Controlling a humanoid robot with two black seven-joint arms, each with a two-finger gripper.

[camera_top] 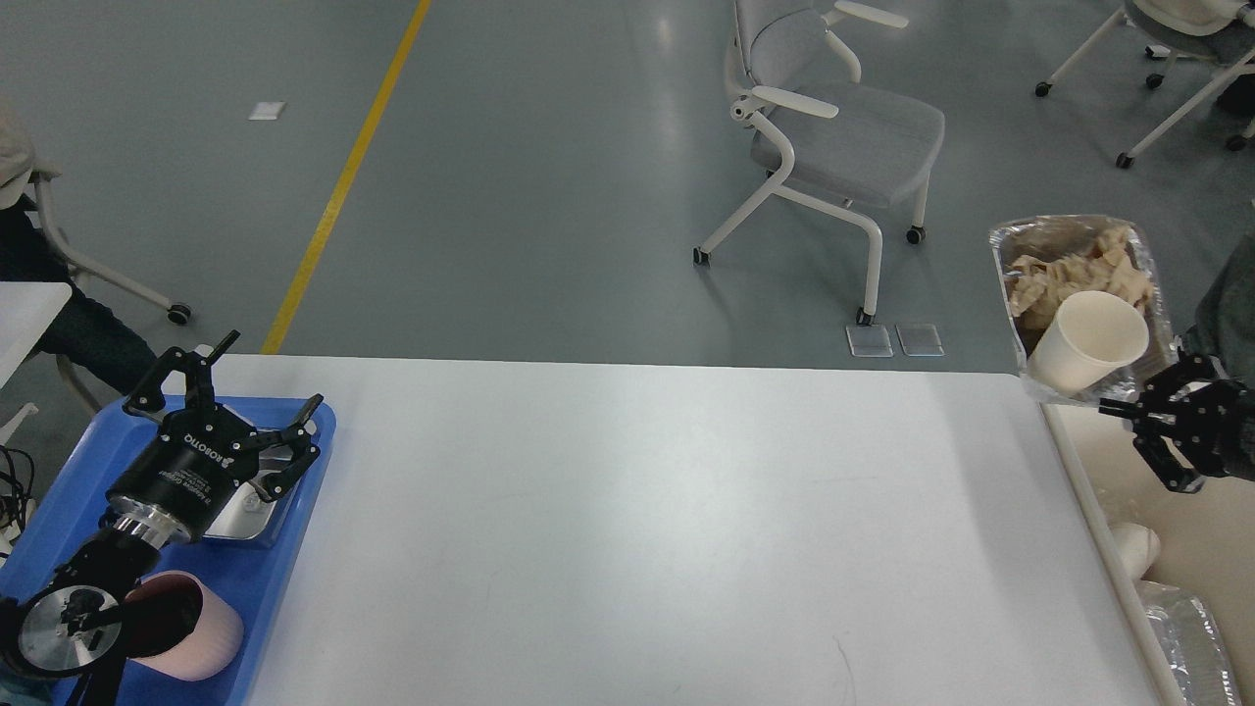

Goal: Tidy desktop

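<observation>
The desktop (637, 529) is a wide white tabletop. Past its right edge my right gripper (1113, 402) is shut on the near rim of a foil tray (1162, 324) and holds it in the air. In the foil tray lie crumpled brown paper (1079, 270) and a white paper cup (1088, 343), which leans toward me. Over the blue tray (294, 588) at the left, my left gripper (250, 402) is open with nothing between its fingers. It is held level, well above a small steel container (245, 515).
A pink mug (196, 642) stands on the blue tray, partly behind my left arm. A cream-coloured bin (1201, 529) sits beside the desktop's right edge, with a white item and foil inside. Chairs (843, 127) stand on the grey floor beyond.
</observation>
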